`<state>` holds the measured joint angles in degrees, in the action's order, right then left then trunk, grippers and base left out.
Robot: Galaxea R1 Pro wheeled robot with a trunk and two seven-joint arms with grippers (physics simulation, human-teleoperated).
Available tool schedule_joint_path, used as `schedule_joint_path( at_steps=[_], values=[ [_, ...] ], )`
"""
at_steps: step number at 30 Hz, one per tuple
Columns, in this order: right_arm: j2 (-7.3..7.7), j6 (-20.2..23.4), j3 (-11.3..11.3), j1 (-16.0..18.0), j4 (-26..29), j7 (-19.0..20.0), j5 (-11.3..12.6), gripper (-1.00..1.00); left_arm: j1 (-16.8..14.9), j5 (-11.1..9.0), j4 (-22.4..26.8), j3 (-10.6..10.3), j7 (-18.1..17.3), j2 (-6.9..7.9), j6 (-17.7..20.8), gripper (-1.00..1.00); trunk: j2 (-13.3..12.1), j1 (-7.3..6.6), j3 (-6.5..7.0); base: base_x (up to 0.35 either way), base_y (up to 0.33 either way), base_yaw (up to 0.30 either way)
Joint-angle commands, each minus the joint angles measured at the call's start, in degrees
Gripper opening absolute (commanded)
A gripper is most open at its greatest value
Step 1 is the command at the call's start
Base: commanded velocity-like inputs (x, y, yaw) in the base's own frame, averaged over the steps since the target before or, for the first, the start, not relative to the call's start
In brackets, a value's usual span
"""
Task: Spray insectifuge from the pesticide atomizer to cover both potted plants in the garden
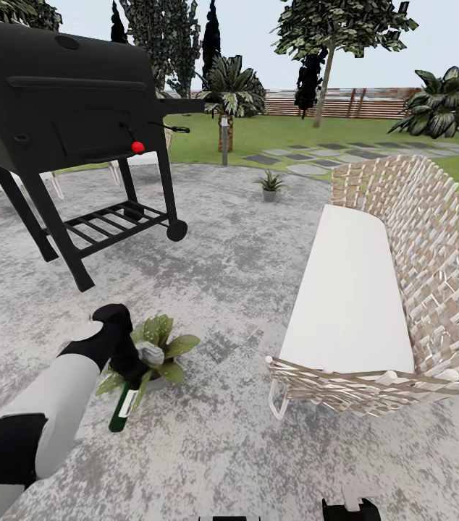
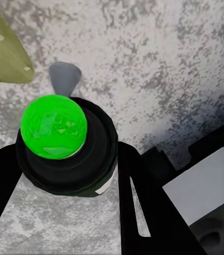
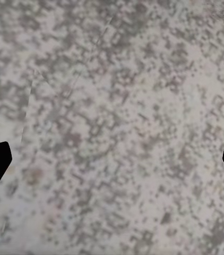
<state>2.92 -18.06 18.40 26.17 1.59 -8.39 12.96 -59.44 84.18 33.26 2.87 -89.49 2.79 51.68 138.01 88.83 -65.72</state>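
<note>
We look down on a round patio (image 1: pixel 244 282) of mottled grey paving, and beyond it lie a green lawn (image 1: pixel 287 134), stepping slabs, palms, trees and a wooden fence (image 1: pixel 345 103) along the upper edge of the frame. A black grill (image 1: pixel 63 108) with a red knob (image 1: pixel 137 147) fills the upper left. A wicker sofa (image 1: pixel 403 289) with a white cushion runs down the right side. A second wicker seat is mostly hidden behind the grill at the left edge.

In the lower left of the head view our left arm reaches toward the broad-leaved potted plant (image 1: pixel 161 347). Its left gripper (image 1: pixel 134 373) has its fingers (image 2: pixel 149 212) closed around the spray bottle (image 1: pixel 123 409), which hangs tilted just beside the plant's leaves. The arm and leaves cover most of the plant's pot. In the left wrist view we see the bottle from above, its round top bright green, a grey nozzle at its far side and one leaf at the upper left corner.

The smaller, spikier potted plant (image 1: pixel 269 184) stands well apart at the patio's far edge, above centre.

The right gripper (image 3: pixel 112 164) is over bare paving, its dark fingertips cut off at the right wrist view's side edges and spread wide apart.

The bottle has a pale label, too small for us to read.
</note>
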Motion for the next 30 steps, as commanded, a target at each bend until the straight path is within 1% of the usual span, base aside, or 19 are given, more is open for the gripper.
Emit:
schedule_joint_path(
  at_steps=[1, 5, 9, 12, 17, 21, 26, 30],
  values=[
    [-0.01, -0.13, 0.5, 0.02, 0.0, -0.13, 0.49, 1.0, -0.01, 0.66, 0.05, 0.23, -0.51, -0.39, 0.62, -1.0, 0.02, -0.01, -0.05, 0.0, 0.0, 0.0],
    [0.01, -0.13, 0.5, 0.02, 0.0, -0.12, 0.49, 1.0, 0.02, 0.71, 0.17, 0.3, -0.51, -0.73, 0.58, -1.0, 0.02, -0.01, -0.05, 0.0, 0.0, 0.0],
    [0.0, -0.14, 0.5, 0.02, 0.0, -0.13, 0.49, 1.0, 0.02, 0.72, 0.36, 0.29, -0.51, -0.32, 0.59, -1.0, 0.02, -0.01, -0.05, 0.004, -0.003, 0.0],
    [-0.02, -0.14, 0.53, 0.02, 0.0, -0.13, 0.49, 1.0, 0.13, 0.72, 0.25, 0.29, -0.51, -0.26, 0.54, -1.0, 0.02, -0.01, -0.05, 0.094, -0.141, 0.024],
    [-0.18, -0.13, 0.55, 0.02, 0.0, -0.13, 0.49, 1.0, 0.78, 0.8, 0.71, 0.22, -0.51, -0.27, 0.53, -1.0, 0.02, -0.01, -0.05, 0.04, -0.068, 0.216],
    [-0.14, -0.13, 0.51, 0.02, 0.0, -0.13, 0.49, 1.0, 2.62, 0.85, 0.85, 0.25, -0.51, -0.22, 0.46, -1.0, 0.02, -0.01, -0.05, 0.003, -0.006, 0.1],
    [-0.17, -0.13, 0.5, 0.02, 0.0, -0.06, 0.49, 1.0, 5.39, 0.89, 0.93, 0.37, -0.51, 0.35, 0.44, -1.0, 0.02, -0.01, -0.05, 0.0, -0.001, 0.009],
    [-0.19, -0.13, 0.52, 0.02, 0.0, -0.05, 0.49, 1.0, 5.88, 0.82, 1.06, 0.38, -0.51, 0.37, 0.76, -1.0, 0.02, -0.01, -0.13, 0.055, -0.024, 0.003]
  ],
)
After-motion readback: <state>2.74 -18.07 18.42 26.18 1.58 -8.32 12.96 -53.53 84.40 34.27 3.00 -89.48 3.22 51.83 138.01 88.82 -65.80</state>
